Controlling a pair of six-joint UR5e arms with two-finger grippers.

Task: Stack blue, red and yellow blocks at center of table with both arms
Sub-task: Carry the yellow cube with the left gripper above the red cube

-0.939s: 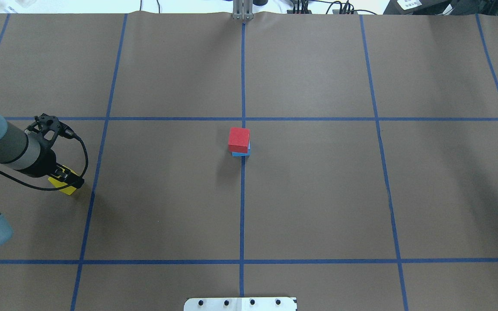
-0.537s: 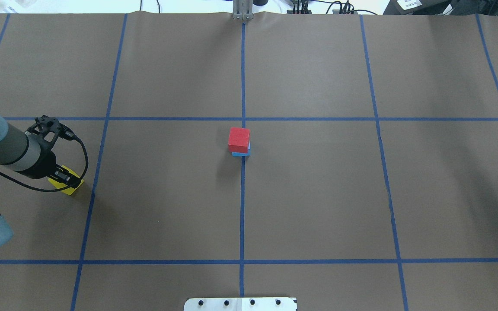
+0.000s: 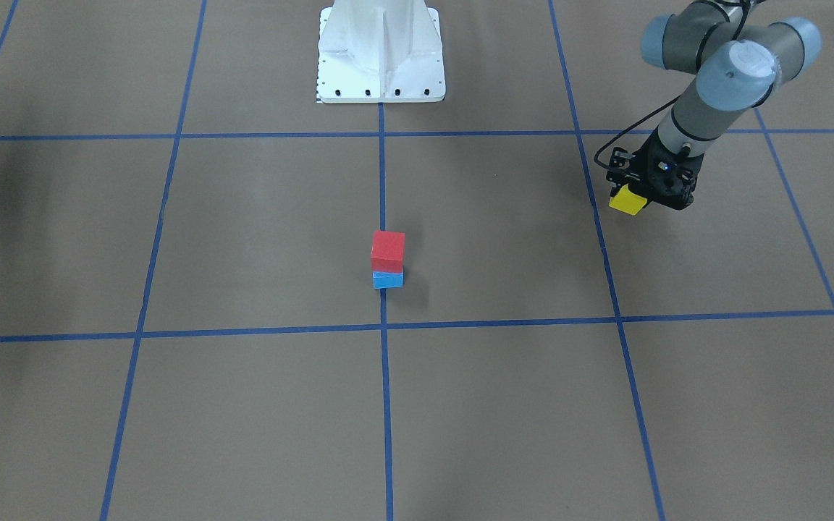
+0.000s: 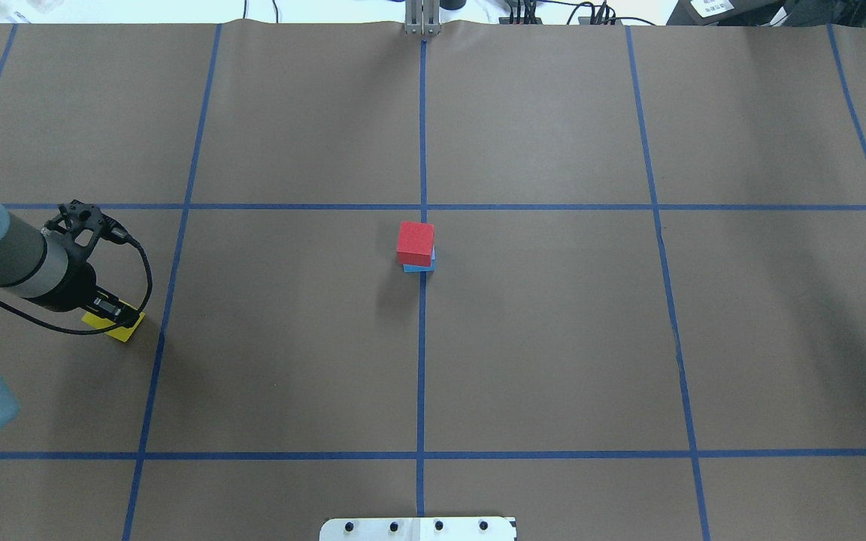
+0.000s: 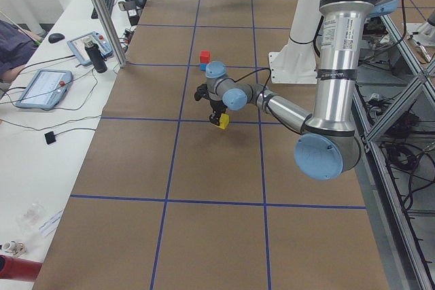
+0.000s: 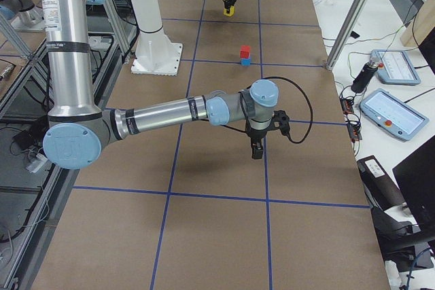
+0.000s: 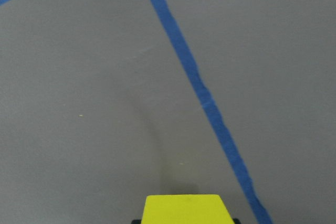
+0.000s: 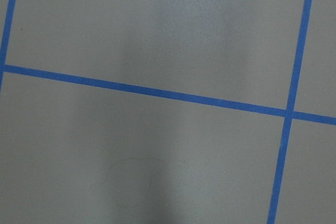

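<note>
A red block (image 4: 415, 242) sits on a blue block (image 4: 419, 267) at the table's centre, where the tape lines cross; the stack also shows in the front view (image 3: 388, 250). A yellow block (image 4: 123, 330) is held just above the table at the left. My left gripper (image 4: 110, 314) is down over it, jaws on either side, and is closed on it. In the left wrist view the yellow block (image 7: 182, 209) fills the bottom centre. My right gripper (image 6: 256, 153) hangs above bare table far right; I cannot tell if it is open or shut.
The table is brown paper with a grid of blue tape lines (image 4: 422, 361). The white robot base (image 3: 381, 51) stands at the table's near edge. Tablets and cables (image 6: 391, 110) lie beyond the far edge.
My left gripper has closed on the yellow block and risen a little. The block itself has risen with it. The red and blue stack has not moved.
</note>
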